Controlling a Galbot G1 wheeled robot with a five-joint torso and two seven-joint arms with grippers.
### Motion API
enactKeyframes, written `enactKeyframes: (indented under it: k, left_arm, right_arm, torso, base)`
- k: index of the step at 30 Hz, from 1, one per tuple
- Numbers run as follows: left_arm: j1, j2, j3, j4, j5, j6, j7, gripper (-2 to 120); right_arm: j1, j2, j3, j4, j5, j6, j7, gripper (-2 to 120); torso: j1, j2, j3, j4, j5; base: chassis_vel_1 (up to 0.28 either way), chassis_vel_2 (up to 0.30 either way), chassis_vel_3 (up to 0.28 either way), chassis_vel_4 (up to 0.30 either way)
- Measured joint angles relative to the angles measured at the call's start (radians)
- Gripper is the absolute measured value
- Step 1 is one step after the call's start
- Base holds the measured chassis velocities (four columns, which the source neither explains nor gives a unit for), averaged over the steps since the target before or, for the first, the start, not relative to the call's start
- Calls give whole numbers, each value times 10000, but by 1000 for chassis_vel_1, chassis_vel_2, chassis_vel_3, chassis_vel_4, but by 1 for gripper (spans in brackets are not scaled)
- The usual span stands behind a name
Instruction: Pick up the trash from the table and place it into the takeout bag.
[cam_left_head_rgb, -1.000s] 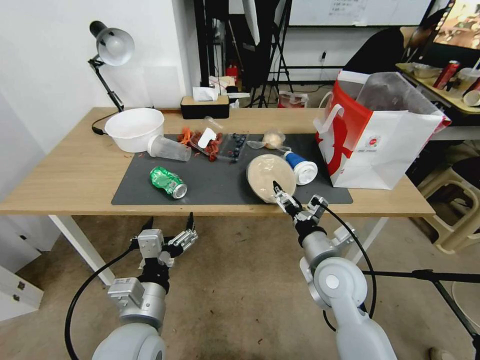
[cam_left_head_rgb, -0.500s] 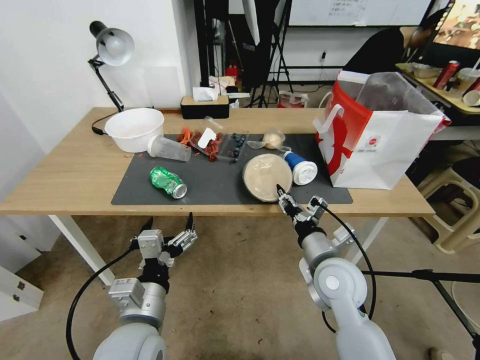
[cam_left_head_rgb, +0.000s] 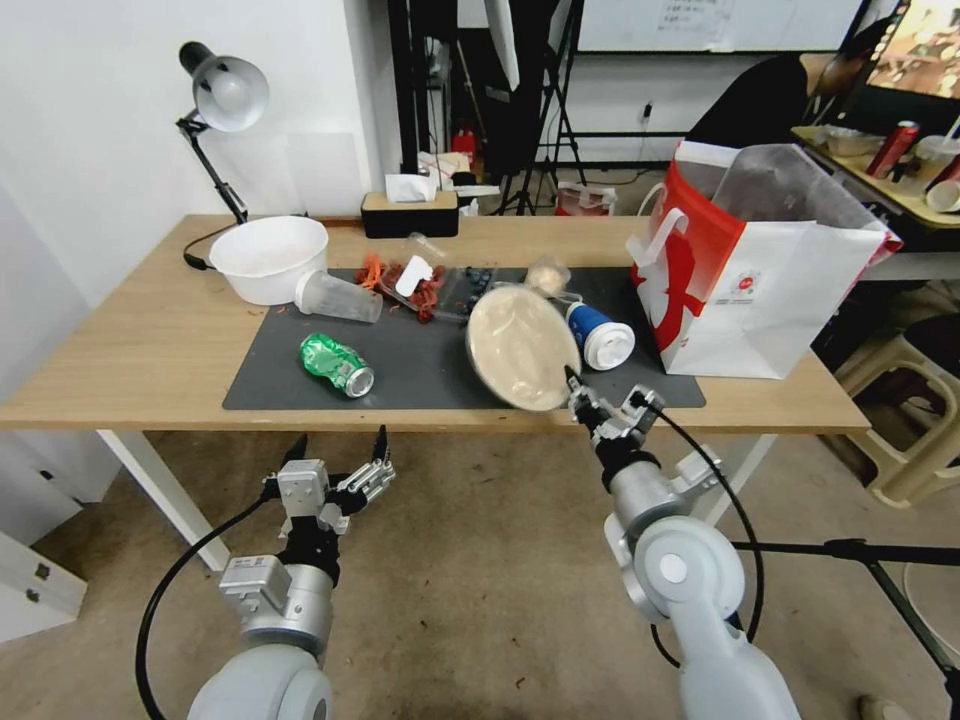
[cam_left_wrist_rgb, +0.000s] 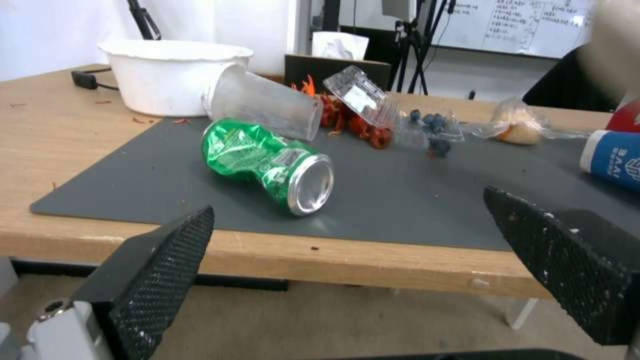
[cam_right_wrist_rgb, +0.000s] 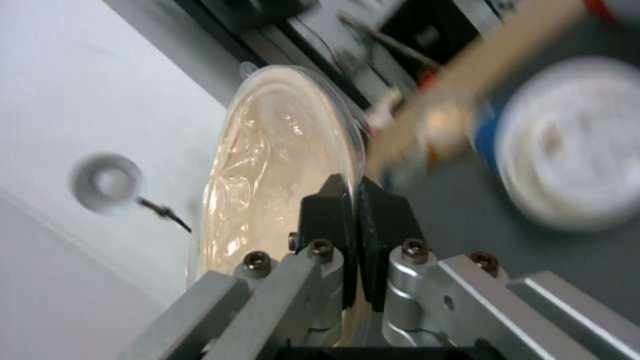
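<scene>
Bowl: beige lidded bowl (cam_left_head_rgb: 520, 347) tilted above the grey mat (cam_left_head_rgb: 420, 365), rim pinched by right gripper (cam_left_head_rgb: 578, 392) at its near edge.
Table: light wood table (cam_left_head_rgb: 130, 340); takeout bag (cam_left_head_rgb: 770, 290) far right.
Left gripper (cam_left_head_rgb: 335, 455): spread, below the near edge.

Blue cup (cam_left_head_rgb: 600, 335) between lifted bowl (cam_left_head_rgb: 520, 345), bag (cam_left_head_rgb: 765, 290).

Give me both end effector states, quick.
Left end effector: open, empty, below the table edge.
Right end effector: shut on the rim of the round beige lidded bowl, tilted above the mat.
</scene>
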Motion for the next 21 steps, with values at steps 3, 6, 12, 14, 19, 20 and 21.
enactKeyframes:
  k: [3,6,12,14,19,20,21]
  left_arm:
    - [18,14,-9,5,-1,-88,-1,100]
    - [31,22,-14,5,-1,-116,-3,100]
    - [52,-5,44,5,22,-139,4,100]
    - [56,-34,87,12,64,-156,14,100]
    - [86,-64,125,13,122,-192,49,100]
    - [94,-68,125,13,133,-215,64,100]
    - [94,-68,125,13,133,-215,64,100]
  right_arm:
    - [388,-506,364,239,90,235,-100,0]
    - [983,-1304,793,280,77,511,-53,0]
    - [2087,-2691,1382,-54,110,875,515,0]
    - [2567,-3132,1607,-380,131,992,748,0]
    - [3513,-3739,1923,-1199,61,1159,1149,0]
    - [3756,-3847,1941,-1470,-126,1201,1266,0]
    - [3756,-3847,1941,-1470,-126,1201,1266,0]
  torso:
    - [0,0,0,0,1]
    - [1,0,1,1,1]
    - [1,0,0,1,0]
    - [1,0,1,-1,2]
    - [2,0,1,0,1]
    - [3,0,1,-1,0]
    - [3,0,1,-1,0]
  base:
    - [0,0,0,0]
    - [0,0,0,0]
    - [0,0,0,0]
    - [0,0,0,0]
    - [0,0,0,0]
    - [0,0,0,0]
    - [0,0,0,0]
